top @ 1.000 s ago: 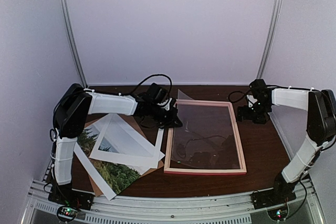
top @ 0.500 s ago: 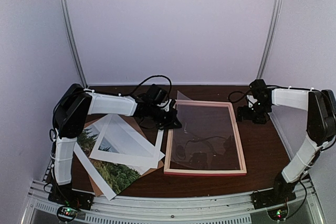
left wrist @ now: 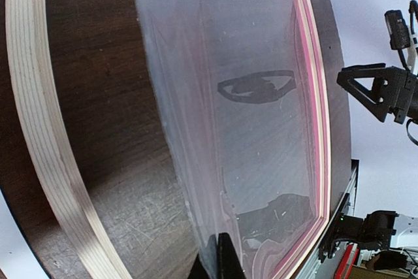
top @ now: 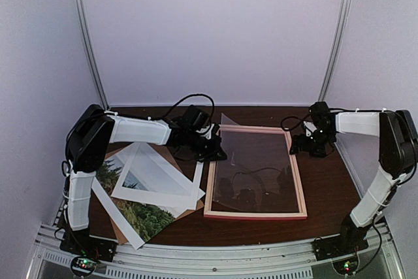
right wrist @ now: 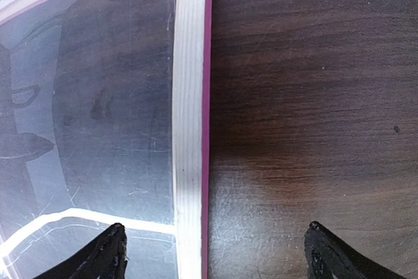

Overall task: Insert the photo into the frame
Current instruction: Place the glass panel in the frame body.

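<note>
Arms reach in from both sides of the dark wooden table (top: 326, 187). The large thin rectangular frame (top: 255, 213), pink-fronted with pale wood sides, lies flat right of centre. The left gripper (top: 219, 151) has its jaws pinched together on the left edge of a clear plastic sheet (top: 258, 161), which rests tilted in the frame. The right gripper (top: 305, 147) hangs over the frame's far right rail, jaws wide apart, one on each side of it. The landscape photo (top: 140, 217), green trees with a white border, lies at the table's left, partly under a white window mat (top: 157, 174).
</note>
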You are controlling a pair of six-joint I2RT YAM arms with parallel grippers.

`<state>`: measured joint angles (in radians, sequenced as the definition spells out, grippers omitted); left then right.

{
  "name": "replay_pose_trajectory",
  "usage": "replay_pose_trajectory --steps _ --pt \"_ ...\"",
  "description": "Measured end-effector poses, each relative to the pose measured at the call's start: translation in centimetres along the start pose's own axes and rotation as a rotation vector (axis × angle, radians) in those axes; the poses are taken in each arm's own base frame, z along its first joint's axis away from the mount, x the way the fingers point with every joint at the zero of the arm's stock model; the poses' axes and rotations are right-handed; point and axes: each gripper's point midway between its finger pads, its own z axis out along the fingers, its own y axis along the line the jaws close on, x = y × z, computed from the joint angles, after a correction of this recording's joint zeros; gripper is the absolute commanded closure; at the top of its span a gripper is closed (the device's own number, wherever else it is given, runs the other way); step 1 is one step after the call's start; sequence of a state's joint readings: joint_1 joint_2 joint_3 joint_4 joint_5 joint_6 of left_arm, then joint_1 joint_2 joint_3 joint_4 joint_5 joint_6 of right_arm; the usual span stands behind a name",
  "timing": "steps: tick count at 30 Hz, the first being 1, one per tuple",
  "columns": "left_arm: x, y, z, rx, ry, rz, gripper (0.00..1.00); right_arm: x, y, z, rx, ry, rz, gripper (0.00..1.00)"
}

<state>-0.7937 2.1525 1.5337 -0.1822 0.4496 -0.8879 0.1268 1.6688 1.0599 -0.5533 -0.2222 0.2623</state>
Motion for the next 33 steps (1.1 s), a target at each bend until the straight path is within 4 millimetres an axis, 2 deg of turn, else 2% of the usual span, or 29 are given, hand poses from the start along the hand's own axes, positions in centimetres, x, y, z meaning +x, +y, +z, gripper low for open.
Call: replay_pose_trajectory --steps 2,9,16,19,22,27,33 --pt "0.0 0.0 0.0 0.001 0.001 0.000 0.98 0.2 0.2 0.4 -0.012 0.013 0.001 0.09" --pt "0.4 -0.4 0.1 0.017 0.017 0.001 0.77 0.8 0.5 1.5 -0.040 0.048 0.008 0.10" --pt "-0.2 -1.6 0.3 0.037 0.017 0.015 0.73 1.2 0.5 2.0 -0.042 0.069 0.006 0.11" --pt "-0.5 -2.0 0.3 0.047 0.015 0.019 0.78 1.3 0.4 2.2 -0.041 0.073 0.006 0.11" --pt "-0.7 -2.4 0.2 0.053 0.014 0.023 0.88 1.4 0.4 2.2 -0.041 0.074 0.003 0.11" --pt "-0.9 -2.5 0.3 0.060 0.019 0.019 1.00 1.3 0.4 2.1 -0.040 0.075 -0.003 0.07" --pt "-0.7 -2.5 0.5 0.074 0.035 -0.010 1.00 1.2 0.5 1.9 -0.041 0.074 -0.008 0.05"
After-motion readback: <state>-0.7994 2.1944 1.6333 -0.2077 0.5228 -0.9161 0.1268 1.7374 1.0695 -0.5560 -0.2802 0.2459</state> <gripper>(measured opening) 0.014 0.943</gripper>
